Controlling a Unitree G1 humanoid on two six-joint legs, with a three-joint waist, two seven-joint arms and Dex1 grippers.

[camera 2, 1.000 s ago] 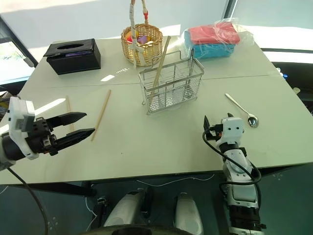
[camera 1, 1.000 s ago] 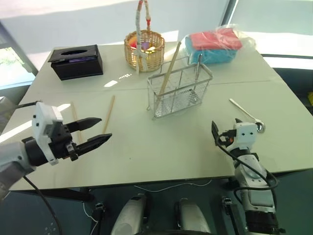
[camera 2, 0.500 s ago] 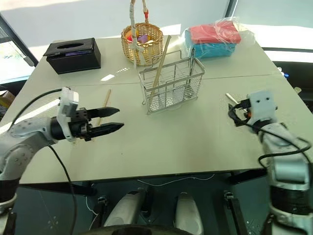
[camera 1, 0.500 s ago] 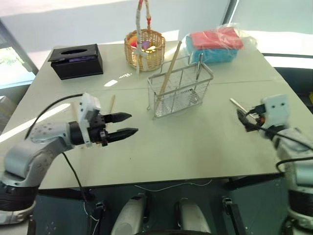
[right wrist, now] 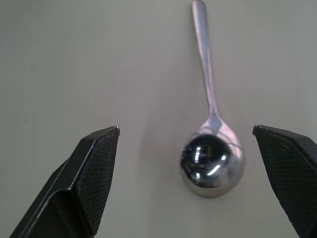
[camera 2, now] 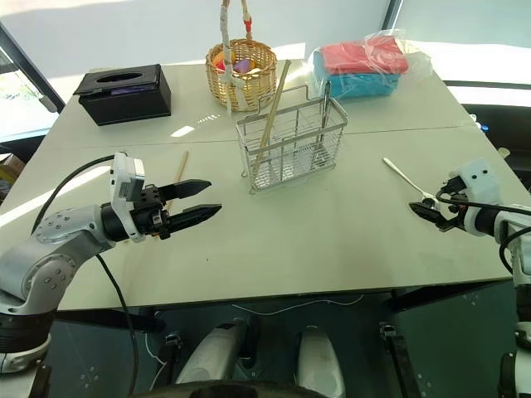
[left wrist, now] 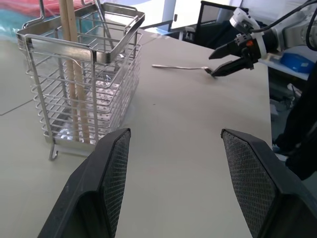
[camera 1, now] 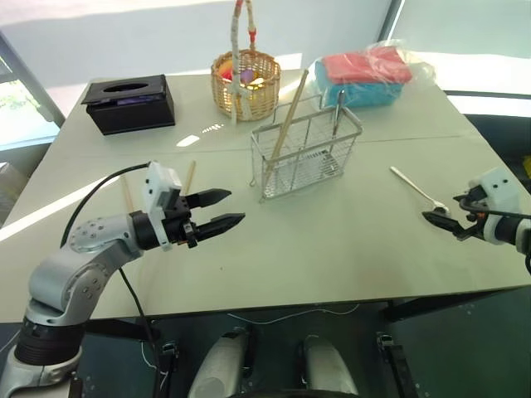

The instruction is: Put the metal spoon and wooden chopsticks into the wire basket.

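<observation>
The wire basket stands mid-table with two of the wooden chopsticks leaning upright inside it. Two more chopsticks lie flat on the table at the left, one just behind my left gripper and one further left. My left gripper hovers open and empty, pointing level toward the basket. The metal spoon lies flat near the table's right edge. My right gripper is open just by the spoon's bowl, which sits between the two spread fingers, unheld.
A black tissue box sits at the back left. A round wicker basket with a tall handle stands behind the wire basket. A plastic bag of pink and blue sponges lies at the back right.
My right arm swung out to the right, bringing its open gripper to the spoon's bowl. My left gripper moved right, toward the table's middle, then held still.
</observation>
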